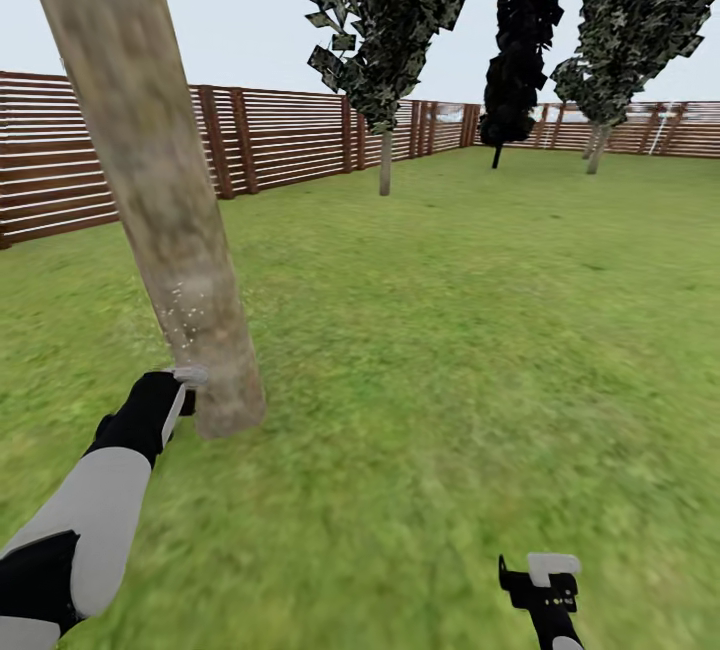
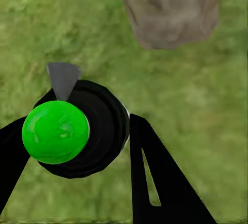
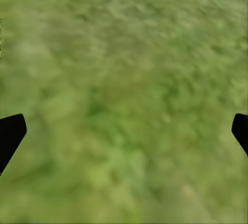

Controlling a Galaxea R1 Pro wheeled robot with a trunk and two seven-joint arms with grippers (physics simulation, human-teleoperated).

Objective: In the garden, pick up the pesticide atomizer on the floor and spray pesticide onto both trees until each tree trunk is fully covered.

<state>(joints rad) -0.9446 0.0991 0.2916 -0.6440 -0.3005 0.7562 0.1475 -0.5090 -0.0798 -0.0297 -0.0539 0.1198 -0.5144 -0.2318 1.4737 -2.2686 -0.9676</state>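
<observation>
Left gripper (image 2: 77, 146) clamped on atomizer (image 2: 77, 128), nozzle near tree trunk (image 1: 160, 200). Right gripper (image 3: 124, 131) spread, empty. Risk: narrow aim leaves upper bark unsprayed.

Open lawn (image 1: 480, 330) of blurry green grass runs to a brown slatted wooden fence (image 1: 280, 135) along the far left and back edges. Pale, flat grey sky (image 1: 250, 10) above, even light, no hard shadows. A near-black narrow conifer (image 1: 520, 40) stands by the back fence. Both wrist views look down on mottled green grass (image 3: 124, 100).
</observation>
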